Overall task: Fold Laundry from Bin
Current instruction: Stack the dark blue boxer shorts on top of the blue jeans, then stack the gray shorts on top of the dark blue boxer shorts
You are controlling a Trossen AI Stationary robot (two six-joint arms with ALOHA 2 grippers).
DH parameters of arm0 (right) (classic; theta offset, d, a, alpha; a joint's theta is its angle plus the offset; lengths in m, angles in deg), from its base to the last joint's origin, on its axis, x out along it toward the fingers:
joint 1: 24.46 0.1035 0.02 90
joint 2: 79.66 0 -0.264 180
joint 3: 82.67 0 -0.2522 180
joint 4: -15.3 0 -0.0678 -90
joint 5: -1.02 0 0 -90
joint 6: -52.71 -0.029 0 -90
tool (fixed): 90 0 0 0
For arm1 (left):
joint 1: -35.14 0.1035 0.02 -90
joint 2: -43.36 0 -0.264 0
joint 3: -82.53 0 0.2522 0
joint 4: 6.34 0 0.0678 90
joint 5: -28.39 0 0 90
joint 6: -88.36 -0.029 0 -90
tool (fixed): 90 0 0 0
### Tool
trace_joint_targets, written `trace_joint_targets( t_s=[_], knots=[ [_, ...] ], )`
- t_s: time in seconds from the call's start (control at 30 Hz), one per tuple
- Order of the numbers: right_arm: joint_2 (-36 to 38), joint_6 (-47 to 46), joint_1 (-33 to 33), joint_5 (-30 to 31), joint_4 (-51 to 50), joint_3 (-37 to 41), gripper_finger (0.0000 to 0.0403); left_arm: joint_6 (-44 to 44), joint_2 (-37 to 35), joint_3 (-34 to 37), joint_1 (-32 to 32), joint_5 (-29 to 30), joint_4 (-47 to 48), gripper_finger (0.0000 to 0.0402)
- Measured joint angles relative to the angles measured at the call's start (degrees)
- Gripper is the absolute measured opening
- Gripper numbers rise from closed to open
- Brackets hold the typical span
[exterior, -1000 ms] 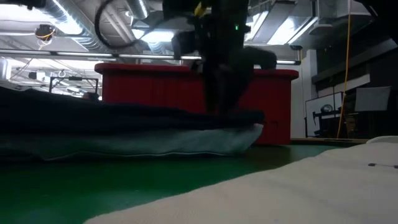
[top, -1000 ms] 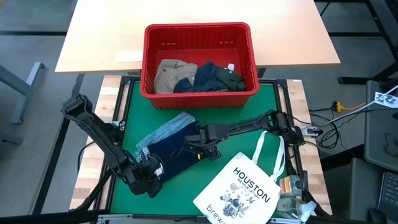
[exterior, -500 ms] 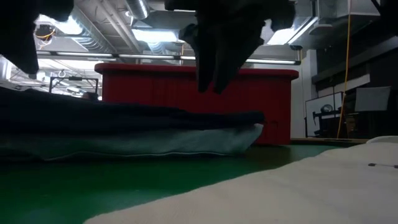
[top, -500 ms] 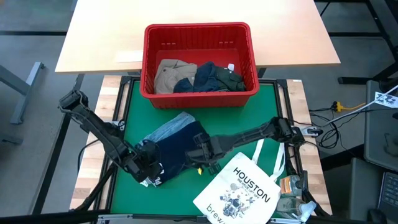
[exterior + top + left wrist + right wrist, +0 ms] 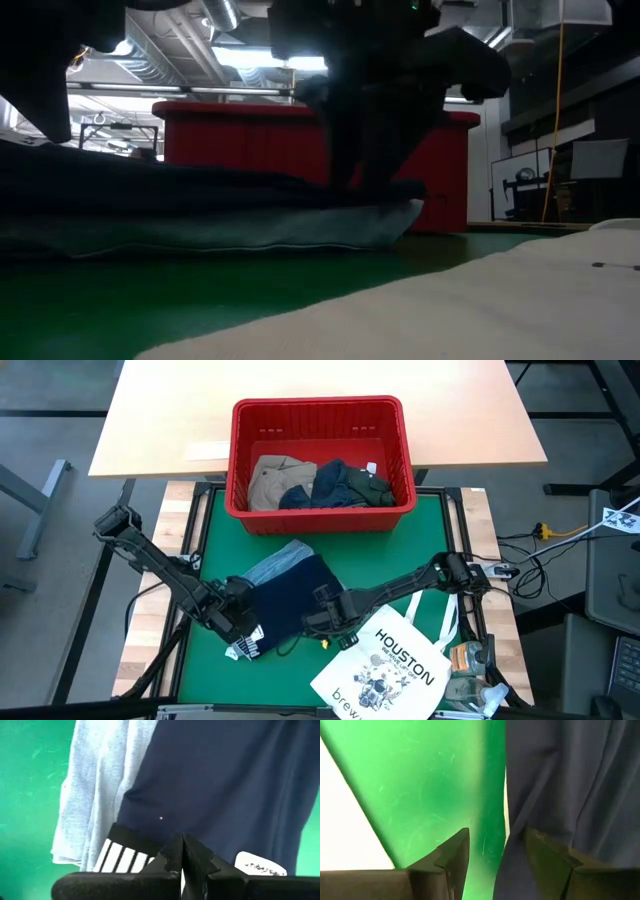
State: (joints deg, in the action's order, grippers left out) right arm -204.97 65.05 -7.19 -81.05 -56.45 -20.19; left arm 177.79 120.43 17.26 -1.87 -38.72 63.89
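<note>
Soft navy garment (image 5: 290, 598) is under the closed left gripper (image 5: 243, 643); right gripper (image 5: 318, 624), fingers apart, is hovered at its edge.

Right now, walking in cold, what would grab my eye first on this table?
Probably the red bin at the far edge, holding khaki and dark clothes. Then the navy garment lying over a light blue one on the green mat, with the left gripper closed above its near edge and the right gripper open beside it, next to a white HOUSTON tote bag.
</note>
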Motion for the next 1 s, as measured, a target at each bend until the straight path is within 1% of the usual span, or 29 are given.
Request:
trace_joint_targets(
  t_s=[0.2,0.37,0.53,0.6,0.77,0.9,1.0],
  knots=[
    [0.0,-0.2,0.0,-2.9,0.0,1.9,0.0188,0.0,0.0,0.0,0.0,0.0,1.7,0.0000],
    [0.0,-0.2,0.0,-4.0,-0.8,2.2,0.0188,0.0,0.0,0.0,0.0,0.0,2.6,0.0000],
    [0.2,-0.1,0.0,-4.0,-1.1,2.2,0.0188,0.0,0.0,0.0,0.0,0.4,2.9,0.0000],
    [0.8,-0.1,0.0,-3.6,-2.8,1.8,0.0188,0.0,-0.1,0.0,0.0,0.6,3.1,0.0000],
    [3.9,-0.1,0.0,-1.9,-8.0,-1.2,0.0188,-1.5,-2.8,0.0,-0.1,0.4,3.1,0.0000],
    [7.6,-0.1,0.0,-0.6,-8.5,-2.7,0.0188,-2.1,-5.7,0.0,-0.1,0.3,2.7,0.0000],
    [10.8,0.0,-0.2,1.1,-8.7,-3.3,0.0188,-3.6,-6.9,0.0,-0.1,0.5,0.2,0.0000]
  ],
)
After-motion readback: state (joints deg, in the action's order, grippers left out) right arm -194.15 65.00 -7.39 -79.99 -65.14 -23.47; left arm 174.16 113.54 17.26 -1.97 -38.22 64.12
